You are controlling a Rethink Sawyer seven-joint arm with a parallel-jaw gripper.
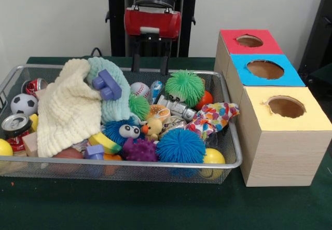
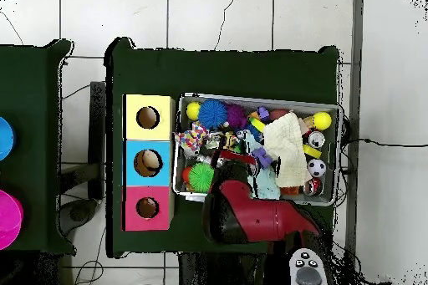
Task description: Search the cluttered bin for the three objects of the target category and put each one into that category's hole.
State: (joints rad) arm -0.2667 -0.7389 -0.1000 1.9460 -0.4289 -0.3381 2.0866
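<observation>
1. The three objects are not clearly exposed. In the front view one small yellow-orange toy figure (image 1: 153,129) shows near the middle of the bin (image 1: 228,136), wedged between a blue googly-eyed fuzzy toy (image 1: 124,131) and a blue spiky ball (image 1: 180,146). Whether it belongs to the target category cannot be told, and no striped figure is visible.

2. The bin sits on the green table (image 1: 155,204), just beside the wooden box (image 1: 275,157). A cream cloth (image 1: 67,110) and a mint cloth (image 1: 106,92) cover much of its left half, with a purple block (image 1: 106,84) on top; targets may well lie underneath.

3. The hole (image 1: 249,41) with the red surround is the farthest of three from the front camera, past the blue hole (image 1: 265,69) and the yellow hole (image 1: 286,106).

4. The gripper (image 1: 151,64) hangs at the bin's far rim, above the clutter by a baseball (image 1: 139,90) and a green spiky ball (image 1: 184,87). Its two dark fingers (image 1: 136,58) stand apart and nothing shows between them, so it appears open and empty.

5. Risks from here:
   - A descent into the tight pile could pinch a spiky ball or a fold of cloth instead of a figure.
   - The orange ball (image 1: 206,99) could be mistaken for a target by colour.
   - Lifting cloth could drag the block or small toys over the rim.
   - The holes sit close together, so a loose release could land in blue.
</observation>
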